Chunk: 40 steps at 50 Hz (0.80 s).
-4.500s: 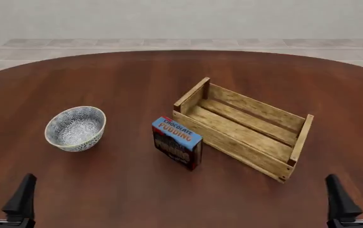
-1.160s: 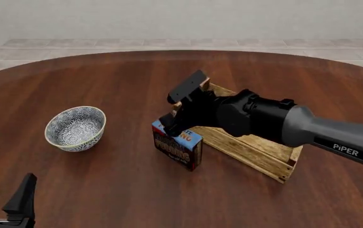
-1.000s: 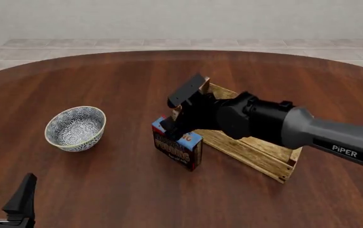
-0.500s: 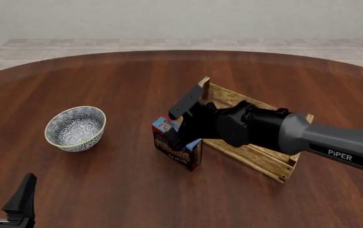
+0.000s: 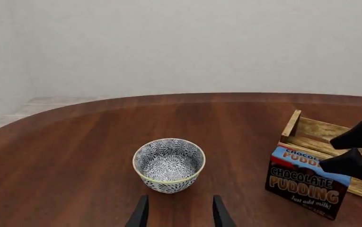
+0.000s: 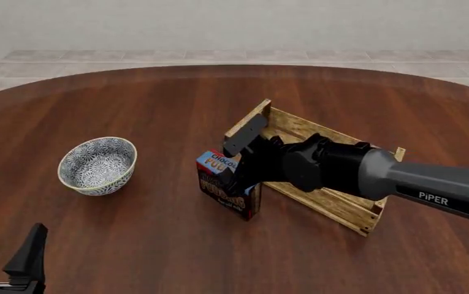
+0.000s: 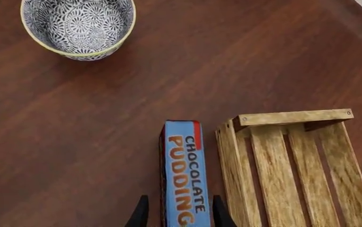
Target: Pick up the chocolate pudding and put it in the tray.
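Dark wooden table [image 6: 136, 233] is bearing the chocolate pudding [image 6: 215, 184]; the right gripper [image 7: 177, 215] is straddling it, fingers apart, beside the tray [image 6: 332, 202].

The chocolate pudding [image 6: 227, 190] stands upright on the table [image 6: 136, 110], near the middle and a little toward the near edge. The tray [image 6: 332, 202] sits just to its right and slightly farther back, running at a slant from far left to near right; its near-left long side lies just beside the carton. The bowl [image 6: 97, 165] rests well apart on the left, at about the same depth as the carton. The right gripper [image 6: 238, 165] reaches in from the right, over the tray, with one finger either side of the carton's top. The left gripper [image 6: 7, 260] hangs at the near-left edge, nearer than the bowl.
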Each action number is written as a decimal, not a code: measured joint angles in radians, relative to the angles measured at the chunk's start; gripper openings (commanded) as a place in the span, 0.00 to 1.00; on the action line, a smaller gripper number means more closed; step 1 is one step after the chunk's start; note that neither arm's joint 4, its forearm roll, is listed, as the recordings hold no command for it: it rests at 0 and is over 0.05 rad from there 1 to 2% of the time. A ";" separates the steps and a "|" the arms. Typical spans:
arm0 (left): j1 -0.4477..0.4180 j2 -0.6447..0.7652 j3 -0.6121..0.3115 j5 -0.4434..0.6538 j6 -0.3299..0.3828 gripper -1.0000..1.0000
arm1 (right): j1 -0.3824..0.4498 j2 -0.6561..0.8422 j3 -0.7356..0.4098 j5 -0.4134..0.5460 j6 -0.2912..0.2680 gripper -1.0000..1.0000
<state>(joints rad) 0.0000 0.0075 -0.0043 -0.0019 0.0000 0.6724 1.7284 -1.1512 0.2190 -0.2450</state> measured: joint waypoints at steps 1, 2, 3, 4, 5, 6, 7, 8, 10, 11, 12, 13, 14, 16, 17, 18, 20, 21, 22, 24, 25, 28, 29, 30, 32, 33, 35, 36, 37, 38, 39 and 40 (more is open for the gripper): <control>0.000 0.000 0.000 0.000 0.000 1.00 | -0.001 0.001 0.000 -0.001 0.000 1.00; 0.000 0.000 0.000 0.000 0.000 1.00 | -0.001 0.002 0.000 -0.001 0.000 1.00; 0.000 0.000 0.000 0.000 0.000 1.00 | -0.001 0.003 0.001 -0.002 0.000 1.00; 0.000 0.000 0.000 0.000 0.000 1.00 | -0.002 0.004 0.001 -0.004 0.001 1.00; 0.000 0.000 0.000 0.000 0.000 1.00 | -0.002 0.006 0.001 -0.005 0.001 1.00; 0.000 0.000 0.000 0.000 0.000 1.00 | -0.002 0.007 0.002 -0.006 0.002 1.00; 0.000 0.000 0.000 0.000 0.000 1.00 | -0.003 0.009 0.002 -0.007 0.002 1.00; 0.000 0.000 0.000 0.000 0.000 1.00 | -0.003 0.011 0.002 -0.008 0.003 1.00; 0.000 0.000 0.000 0.000 0.000 1.00 | -0.003 0.014 0.001 -0.009 0.003 1.00; 0.000 0.000 0.000 0.000 0.000 1.00 | -0.003 0.016 0.001 -0.010 0.004 1.00; 0.000 0.000 0.000 0.000 0.000 1.00 | -0.003 0.018 0.001 -0.011 0.004 1.00; 0.000 0.000 0.000 0.000 0.000 1.00 | -0.003 0.019 0.001 -0.012 0.005 1.00; 0.000 0.000 0.000 0.000 0.000 1.00 | -0.003 0.021 0.001 -0.013 0.005 1.00; 0.000 0.000 0.000 0.000 0.000 1.00 | -0.002 0.024 0.002 -0.014 0.007 1.00; 0.000 0.000 0.000 0.000 0.000 1.00 | -0.002 0.026 0.002 -0.015 0.008 1.00; 0.000 0.000 0.000 0.000 0.000 1.00 | -0.002 0.027 0.002 -0.016 0.008 1.00; 0.000 0.000 0.000 0.000 0.000 1.00 | -0.002 0.030 0.003 -0.018 0.010 1.00; 0.000 0.000 0.000 0.000 0.000 1.00 | -0.002 0.031 0.004 -0.019 0.011 1.00; 0.000 0.000 0.000 0.000 0.000 1.00 | -0.002 0.033 0.005 -0.021 0.012 1.00; 0.000 0.000 0.000 0.000 0.000 1.00 | -0.003 0.035 0.006 -0.023 0.015 1.00; 0.000 0.000 0.000 0.000 0.000 1.00 | -0.003 0.037 0.007 -0.025 0.016 1.00; 0.000 0.000 0.000 0.000 0.000 1.00 | -0.004 0.041 0.009 -0.029 0.019 1.00; 0.000 0.000 0.000 0.000 0.000 1.00 | -0.005 0.042 0.010 -0.030 0.021 1.00; 0.000 0.000 0.000 0.000 0.000 1.00 | -0.006 0.044 0.011 -0.032 0.022 1.00; 0.000 0.000 0.000 0.000 0.000 1.00 | -0.007 0.046 0.012 -0.035 0.024 1.00; 0.000 0.000 0.000 0.000 0.000 1.00 | -0.008 0.047 0.013 -0.036 0.025 1.00; 0.000 0.000 0.000 0.000 0.000 1.00 | -0.010 0.050 0.015 -0.039 0.027 1.00; 0.000 0.000 0.000 0.000 0.000 1.00 | -0.011 0.051 0.016 -0.040 0.028 1.00; 0.000 0.000 0.000 0.000 0.000 1.00 | -0.012 0.051 0.016 -0.041 0.029 1.00; 0.000 0.000 0.000 0.000 0.000 1.00 | -0.013 0.052 0.017 -0.042 0.029 1.00; 0.000 0.000 0.000 0.000 0.000 1.00 | -0.015 0.053 0.018 -0.043 0.030 1.00; 0.000 0.000 0.000 0.000 0.000 1.00 | -0.016 0.054 0.018 -0.044 0.031 1.00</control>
<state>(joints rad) 0.0000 0.0075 -0.0043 -0.0019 0.0000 0.6566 1.7823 -1.1331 0.1749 -0.2144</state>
